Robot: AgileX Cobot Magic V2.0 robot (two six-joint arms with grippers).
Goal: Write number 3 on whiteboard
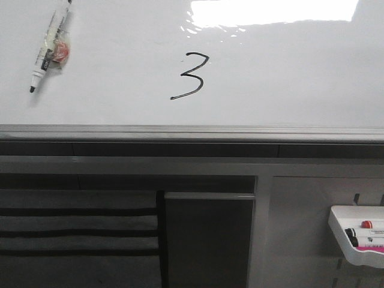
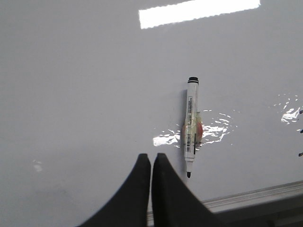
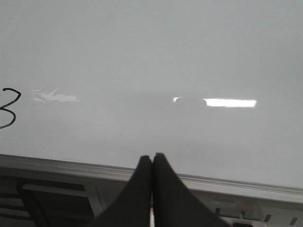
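A black hand-drawn number 3 (image 1: 190,75) stands on the glossy whiteboard (image 1: 288,78); part of it shows in the right wrist view (image 3: 8,108). A white marker with black tip (image 1: 51,48) lies uncapped on the board at the far left, also in the left wrist view (image 2: 191,125). My left gripper (image 2: 151,157) is shut and empty, well away from the marker, held back off the board. My right gripper (image 3: 152,156) is shut and empty over the board's near edge (image 3: 61,165), well right of the 3. Neither gripper shows in the front view.
A small white tray (image 1: 359,234) holding markers hangs at the lower right, below the board. Grey panels and a dark cabinet front (image 1: 209,237) lie under the board's metal edge strip (image 1: 192,133). Bright glare (image 1: 273,11) sits on the board's far part.
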